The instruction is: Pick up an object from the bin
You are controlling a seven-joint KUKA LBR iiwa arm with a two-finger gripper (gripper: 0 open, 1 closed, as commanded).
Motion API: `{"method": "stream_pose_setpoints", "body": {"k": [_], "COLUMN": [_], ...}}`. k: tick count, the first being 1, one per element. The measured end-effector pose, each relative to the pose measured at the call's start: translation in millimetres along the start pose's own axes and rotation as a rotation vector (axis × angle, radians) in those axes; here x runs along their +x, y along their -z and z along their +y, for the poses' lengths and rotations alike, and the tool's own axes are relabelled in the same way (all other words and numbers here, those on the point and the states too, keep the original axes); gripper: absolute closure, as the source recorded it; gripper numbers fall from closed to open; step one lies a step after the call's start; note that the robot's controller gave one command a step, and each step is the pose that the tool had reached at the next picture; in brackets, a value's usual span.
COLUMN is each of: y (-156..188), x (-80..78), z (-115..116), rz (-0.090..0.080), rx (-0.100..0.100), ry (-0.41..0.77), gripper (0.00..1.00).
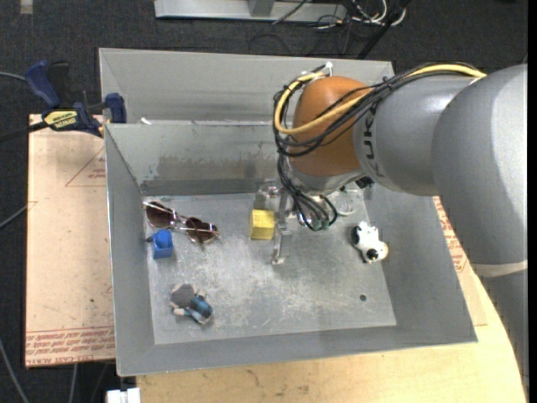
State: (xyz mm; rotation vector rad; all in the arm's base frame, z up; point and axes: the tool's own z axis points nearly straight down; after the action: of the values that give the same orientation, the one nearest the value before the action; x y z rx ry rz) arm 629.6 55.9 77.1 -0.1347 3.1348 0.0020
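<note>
- My arm comes in from the right and bends down over the mid-bin floor, orange wrist cover wrapped in cables.
- The gripper (274,227) has its fingers apart, just to the right of a small yellow block (261,224); I can't tell if they touch it.
- Left of that lie brown-lensed sunglasses (180,221), a blue block (162,244) and a crumpled grey-and-blue thing (191,303).
- On the right sits a white-and-black toy (369,243).
- All rest on the scuffed grey metal bin (294,305).

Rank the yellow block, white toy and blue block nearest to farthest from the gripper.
1. The yellow block, right beside the gripper, on the view's left.
2. The white toy, off to the view's right.
3. The blue block, far left, by the sunglasses.
</note>
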Motion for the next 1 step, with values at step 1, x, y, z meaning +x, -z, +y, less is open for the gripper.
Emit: {"method": "stream_pose_setpoints", "body": {"k": [1], "y": [-6.5], "x": [-4.4], "z": [-8.5], "rz": [0.0], "rx": [-0.001], "ry": [-0.012], "gripper": [1.0]}}
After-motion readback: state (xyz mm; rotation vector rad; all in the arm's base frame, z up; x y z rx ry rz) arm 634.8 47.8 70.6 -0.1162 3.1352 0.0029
